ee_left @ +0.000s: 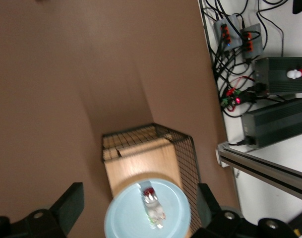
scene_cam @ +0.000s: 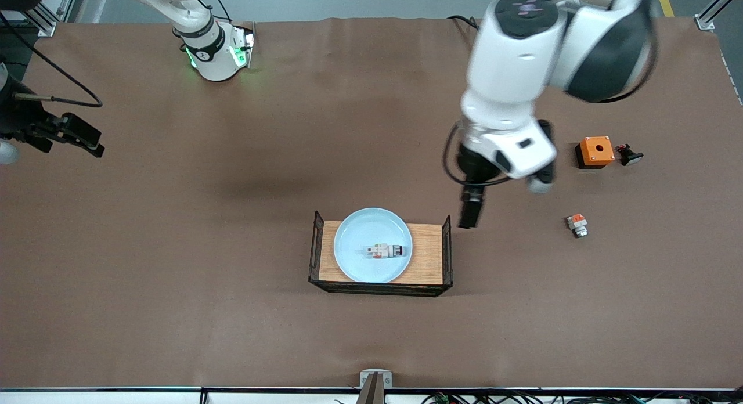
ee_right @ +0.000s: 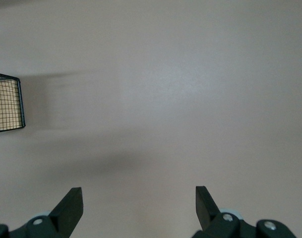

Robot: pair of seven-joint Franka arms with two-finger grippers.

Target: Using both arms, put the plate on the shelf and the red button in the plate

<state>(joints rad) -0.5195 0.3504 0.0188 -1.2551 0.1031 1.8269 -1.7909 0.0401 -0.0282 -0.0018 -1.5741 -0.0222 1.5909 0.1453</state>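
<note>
The pale blue plate (scene_cam: 355, 250) lies on a wooden tray with black wire ends (scene_cam: 428, 254). The red button (scene_cam: 386, 251), a white-and-grey piece with a red section, lies on the plate. In the left wrist view the plate (ee_left: 126, 218) and the button (ee_left: 151, 203) show between my open fingers. My left gripper (scene_cam: 470, 211) is open and empty, up over the table just off the tray's end toward the left arm's end. My right gripper (scene_cam: 81, 138) is open and empty, waiting over the bare table at the right arm's end. Its wrist view (ee_right: 138, 201) shows the table and a corner of the tray (ee_right: 7, 101).
An orange square box with a round hole (scene_cam: 596, 151) and a small black piece (scene_cam: 630, 155) lie toward the left arm's end. A stubby white piece with an orange-red top (scene_cam: 577, 224) lies nearer the front camera than the box. Cables and power units (ee_left: 270, 99) sit off the table's edge.
</note>
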